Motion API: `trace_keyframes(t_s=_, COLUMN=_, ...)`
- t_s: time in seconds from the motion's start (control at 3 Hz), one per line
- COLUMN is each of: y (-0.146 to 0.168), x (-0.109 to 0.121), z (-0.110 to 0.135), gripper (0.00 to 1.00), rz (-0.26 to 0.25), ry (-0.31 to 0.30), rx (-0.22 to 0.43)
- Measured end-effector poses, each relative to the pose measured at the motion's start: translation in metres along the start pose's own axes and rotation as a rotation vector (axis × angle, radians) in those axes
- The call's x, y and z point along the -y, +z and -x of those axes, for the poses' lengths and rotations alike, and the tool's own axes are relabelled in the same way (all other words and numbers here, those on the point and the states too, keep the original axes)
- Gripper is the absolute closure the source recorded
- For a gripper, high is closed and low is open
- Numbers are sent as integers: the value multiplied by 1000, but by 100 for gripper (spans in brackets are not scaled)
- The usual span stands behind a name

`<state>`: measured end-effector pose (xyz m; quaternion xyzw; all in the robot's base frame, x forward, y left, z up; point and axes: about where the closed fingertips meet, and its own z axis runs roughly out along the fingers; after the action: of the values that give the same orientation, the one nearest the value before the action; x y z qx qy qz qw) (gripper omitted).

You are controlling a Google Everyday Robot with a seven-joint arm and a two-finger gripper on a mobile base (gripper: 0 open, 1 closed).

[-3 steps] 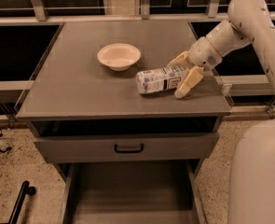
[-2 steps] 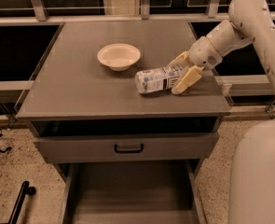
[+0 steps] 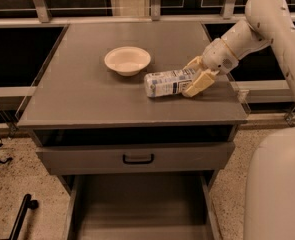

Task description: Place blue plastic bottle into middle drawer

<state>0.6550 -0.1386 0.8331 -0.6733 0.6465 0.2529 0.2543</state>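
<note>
- One blue plastic bottle [image 3: 168, 83] lies on its side on the grey cabinet top [image 3: 77, 96], right of centre in the frame, with its printed label facing up.
- One gripper [image 3: 188, 79] sits at the bottle's right end, in the upper right part of the frame. Its two cream fingers [image 3: 198, 83] are closed against the bottle, one on the far side and one on the near side, and the bottle rests on the surface.
- One white arm [image 3: 254, 26] runs from the gripper up to the top right corner.
- One cream bowl [image 3: 127, 60] stands upright on the same top, just up and left of the bottle and apart from it.
- Two drawers show below the top. One shut grey drawer front [image 3: 87, 158] carries one black handle [image 3: 138, 159]. Under it, at the bottom of the frame, the middle drawer [image 3: 137, 209] is pulled out, showing a flat grey floor.
- One rounded white part of the robot's body [image 3: 279, 184] fills the lower right corner.
</note>
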Motion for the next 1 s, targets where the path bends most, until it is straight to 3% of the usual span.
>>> trace_keyframes(t_s=0.67, y=-4, x=1, z=45, gripper=100, rz=-62, ry=15, rx=-14)
trace_keyframes(t_s=1.0, y=-15, x=-13, z=64, gripper=100, rz=-122, ry=14, rx=-13)
